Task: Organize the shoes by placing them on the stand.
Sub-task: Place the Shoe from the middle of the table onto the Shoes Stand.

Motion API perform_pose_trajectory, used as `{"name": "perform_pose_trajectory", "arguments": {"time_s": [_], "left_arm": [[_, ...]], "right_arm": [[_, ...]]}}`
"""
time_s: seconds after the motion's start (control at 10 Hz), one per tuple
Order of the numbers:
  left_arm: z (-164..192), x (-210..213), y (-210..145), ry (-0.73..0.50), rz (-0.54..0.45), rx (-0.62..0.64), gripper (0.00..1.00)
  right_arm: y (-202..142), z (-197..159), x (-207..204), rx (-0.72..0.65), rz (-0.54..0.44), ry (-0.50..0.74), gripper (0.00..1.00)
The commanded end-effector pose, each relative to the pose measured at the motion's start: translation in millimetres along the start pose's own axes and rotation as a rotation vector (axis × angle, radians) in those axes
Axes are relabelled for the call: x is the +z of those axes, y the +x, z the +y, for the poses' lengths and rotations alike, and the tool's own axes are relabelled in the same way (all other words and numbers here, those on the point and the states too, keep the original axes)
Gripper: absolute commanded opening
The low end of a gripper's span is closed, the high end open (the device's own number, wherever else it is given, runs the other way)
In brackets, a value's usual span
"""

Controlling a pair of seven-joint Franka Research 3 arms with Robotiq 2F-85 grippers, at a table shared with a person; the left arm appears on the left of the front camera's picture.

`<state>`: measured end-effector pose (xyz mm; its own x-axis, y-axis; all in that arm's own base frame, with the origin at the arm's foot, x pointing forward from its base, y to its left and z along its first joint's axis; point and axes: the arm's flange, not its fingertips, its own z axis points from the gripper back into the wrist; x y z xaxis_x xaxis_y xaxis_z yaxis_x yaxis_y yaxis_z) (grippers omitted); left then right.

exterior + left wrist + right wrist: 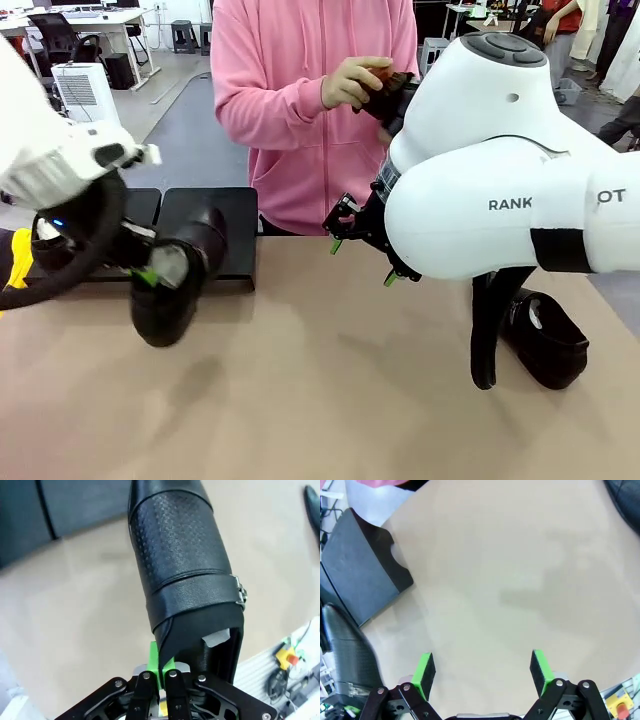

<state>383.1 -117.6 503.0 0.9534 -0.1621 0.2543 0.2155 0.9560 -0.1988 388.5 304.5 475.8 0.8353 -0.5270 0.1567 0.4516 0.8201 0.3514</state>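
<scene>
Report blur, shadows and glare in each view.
Front view: the right arm looms near the lens, and the shoe in the left claw looks slightly soft. Left wrist view: that shoe's perforated leather is sharp, with mild sheen. Right wrist view: soft shadow patches lie on the table beyond the open right claw.

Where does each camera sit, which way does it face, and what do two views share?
Front: fixed between both white arms, facing a person in pink across the tan table.
Left wrist: looks along the left gripper, shut on a glossy black leather shoe.
Right wrist: looks down past the open right gripper at the table.
Shared: the matte-black flat stand, front and right wrist.
</scene>
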Motion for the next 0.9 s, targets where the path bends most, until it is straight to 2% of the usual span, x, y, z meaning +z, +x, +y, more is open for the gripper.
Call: {"name": "perform_pose_trajectory", "arguments": {"time_s": [0.0,0.1,0.4,0.8], "left_arm": [[30,6,19,0.012,-0.088,-0.004,0.00],[51,10,30,0.063,-0.151,0.004,0.00],[115,-1,67,0.144,-0.225,0.074,0.00],[161,-22,92,0.160,-0.300,0.169,0.00]], "right_arm": [[2,2,0,0.009,0.015,0.018,1.00],[2,2,0,0.009,0.015,0.018,1.00],[2,2,0,0.009,0.015,0.018,1.00],[2,2,0,0.009,0.015,0.018,1.00]]}}
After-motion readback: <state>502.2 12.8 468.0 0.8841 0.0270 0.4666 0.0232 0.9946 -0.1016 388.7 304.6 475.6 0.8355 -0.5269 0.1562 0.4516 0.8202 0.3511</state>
